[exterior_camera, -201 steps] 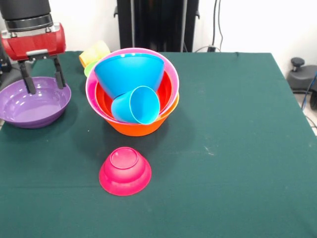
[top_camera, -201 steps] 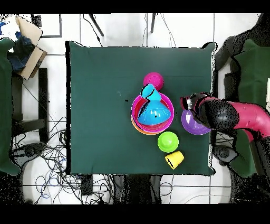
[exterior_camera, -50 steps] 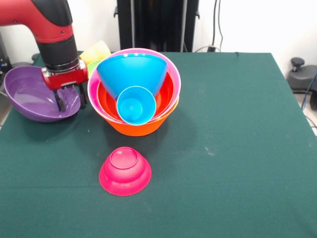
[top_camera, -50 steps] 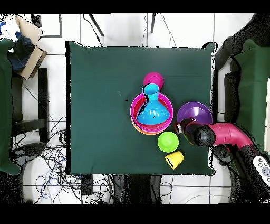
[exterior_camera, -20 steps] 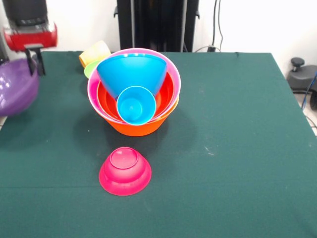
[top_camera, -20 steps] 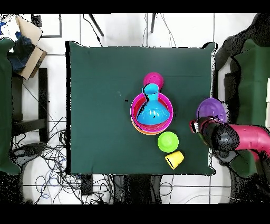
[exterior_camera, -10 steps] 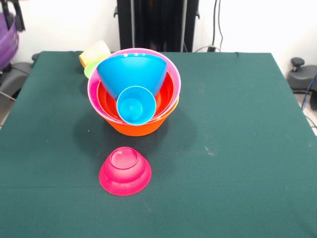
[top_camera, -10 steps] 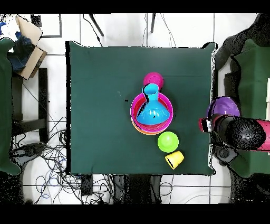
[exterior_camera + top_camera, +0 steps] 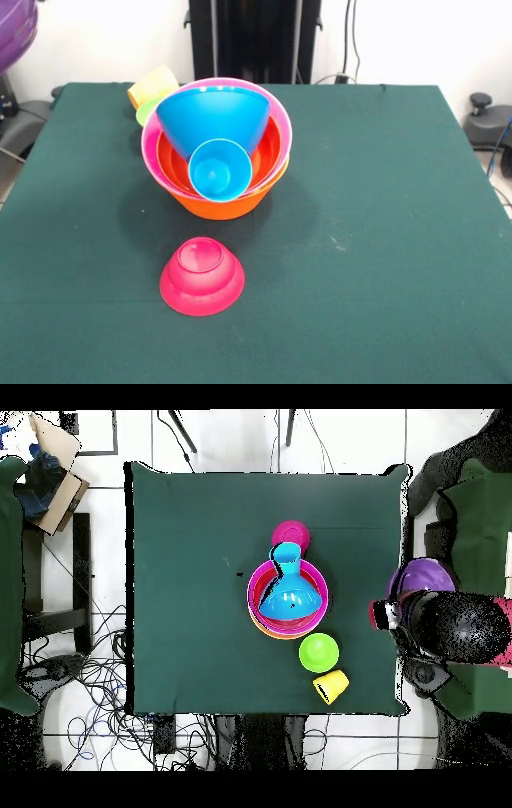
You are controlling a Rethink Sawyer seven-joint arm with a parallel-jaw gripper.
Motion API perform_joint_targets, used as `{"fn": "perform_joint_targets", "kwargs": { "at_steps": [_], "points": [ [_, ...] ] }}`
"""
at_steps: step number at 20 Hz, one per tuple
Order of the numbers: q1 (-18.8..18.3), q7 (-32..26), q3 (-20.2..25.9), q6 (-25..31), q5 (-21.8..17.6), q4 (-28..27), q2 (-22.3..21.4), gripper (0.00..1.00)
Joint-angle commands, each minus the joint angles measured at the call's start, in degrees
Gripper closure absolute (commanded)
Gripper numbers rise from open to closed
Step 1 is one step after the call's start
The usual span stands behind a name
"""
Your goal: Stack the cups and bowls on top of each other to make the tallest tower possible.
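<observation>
Overhead, the pincer (image 9: 383, 614) sits at the worktop (image 9: 190, 584) edge; it is clamped. The purple bowl (image 9: 422, 576) hangs from it, while the tower (image 9: 288, 596) stands well apart. Both views show the light blue cup (image 9: 216, 170) tipped mouth-outward.

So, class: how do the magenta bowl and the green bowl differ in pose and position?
The magenta bowl lies upside down, base up; the green bowl sits upright, opening up. In the front view the magenta bowl stands alone on the near side of the tower; the green bowl is largely hidden behind it, beside the yellow cup. Both are small, glossy and unstacked.
</observation>
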Motion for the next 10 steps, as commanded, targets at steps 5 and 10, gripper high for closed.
{"fn": "perform_joint_targets", "kwargs": {
  "at_steps": [5, 10],
  "points": [
    [10.7, 0.5, -0.6, 6.2, 5.1, 1.6, -6.7, 1.0],
    [13.7, 2.7, -2.8, 4.2, 4.2, 1.1, -5.6, 1.0]
  ]
}}
